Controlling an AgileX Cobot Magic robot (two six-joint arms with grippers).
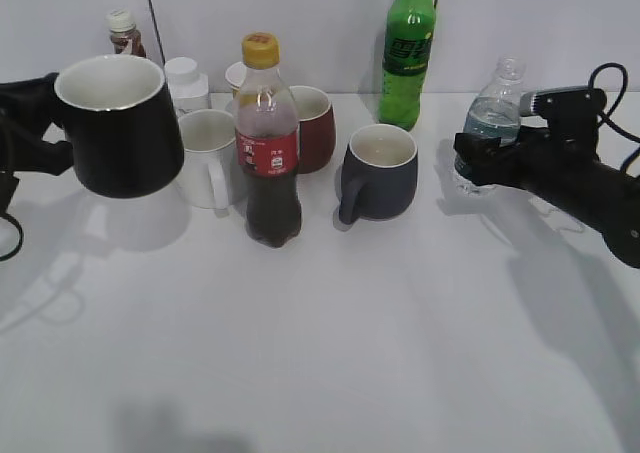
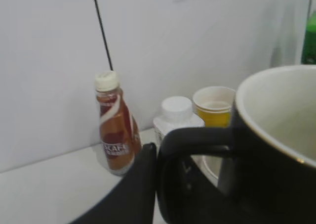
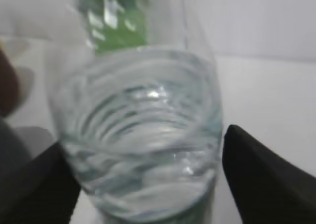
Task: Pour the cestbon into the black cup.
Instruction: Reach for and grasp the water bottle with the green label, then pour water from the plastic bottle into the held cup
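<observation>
The black cup [image 1: 120, 133] has a white inside and hangs tilted above the table at the far left. My left gripper [image 1: 50, 148] is shut on its loop handle; in the left wrist view one finger [image 2: 150, 184] presses against the handle of the cup [image 2: 276, 135]. The cestbon [image 1: 493, 113], a clear water bottle without a cap, stands upright on the table at the right. My right gripper [image 1: 478, 158] is open with a finger on each side of its lower body. In the right wrist view the bottle [image 3: 143, 135] fills the space between the fingers [image 3: 148, 184], with a thin gap at the right finger.
Between the arms stand a red-labelled cola bottle [image 1: 268, 143], a white mug [image 1: 208, 153], a dark red mug [image 1: 315, 123] and a grey-blue mug [image 1: 380, 173]. A green soda bottle [image 1: 408, 53], a coffee bottle [image 1: 125, 35] and a white jar [image 1: 187, 81] line the back wall.
</observation>
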